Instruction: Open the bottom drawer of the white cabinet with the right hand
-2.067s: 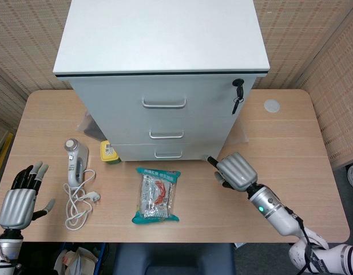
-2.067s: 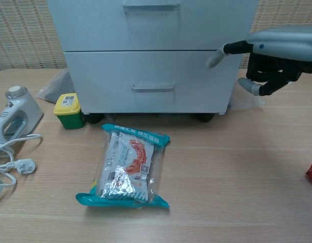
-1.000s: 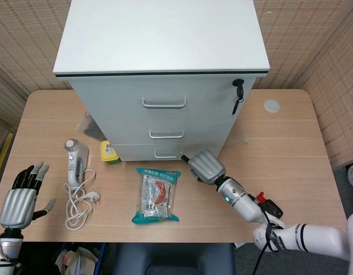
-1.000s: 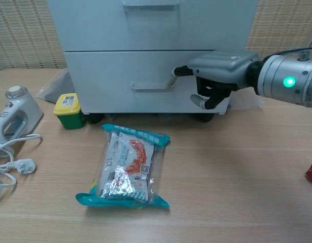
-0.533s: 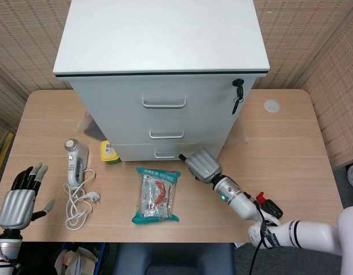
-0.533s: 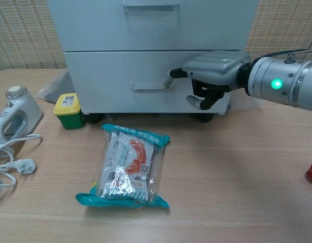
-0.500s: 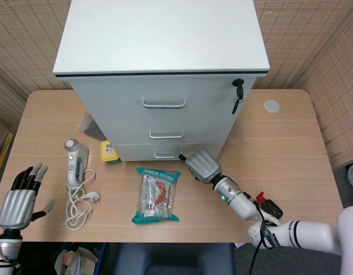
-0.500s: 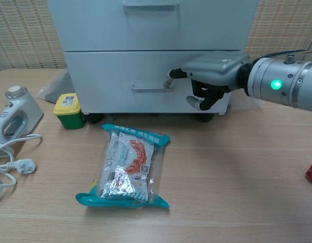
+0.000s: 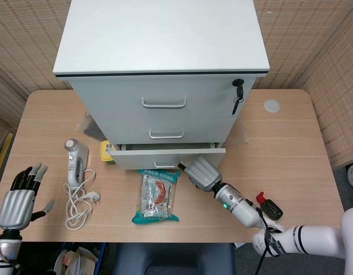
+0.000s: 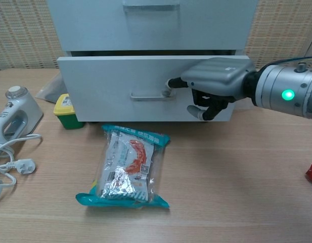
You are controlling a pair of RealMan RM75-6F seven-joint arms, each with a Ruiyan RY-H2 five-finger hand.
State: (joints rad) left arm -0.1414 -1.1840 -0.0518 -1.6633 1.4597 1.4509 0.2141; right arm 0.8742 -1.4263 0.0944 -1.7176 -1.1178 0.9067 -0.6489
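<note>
The white cabinet (image 9: 165, 40) stands at the back of the table, and its bottom drawer (image 9: 165, 157) juts out a short way. In the chest view the drawer front (image 10: 110, 86) stands forward of the drawer above. My right hand (image 9: 202, 173) is at the right end of the drawer handle (image 10: 148, 95). One finger (image 10: 172, 83) hooks the handle while the others curl under my right hand (image 10: 216, 81). My left hand (image 9: 19, 203) rests open at the table's near left corner, holding nothing.
A snack packet (image 10: 129, 164) lies just in front of the drawer. A yellow-lidded green tub (image 10: 67, 112) sits at the drawer's left corner, with a white corded device (image 9: 73, 160) further left. A red-and-black object (image 9: 268, 206) lies beside my right forearm. A key (image 9: 238, 94) hangs from the cabinet lock.
My right hand swept left to the bottom drawer handle, hooked it, and pulled toward me. The drawer has slid out a short way. My left hand has not moved.
</note>
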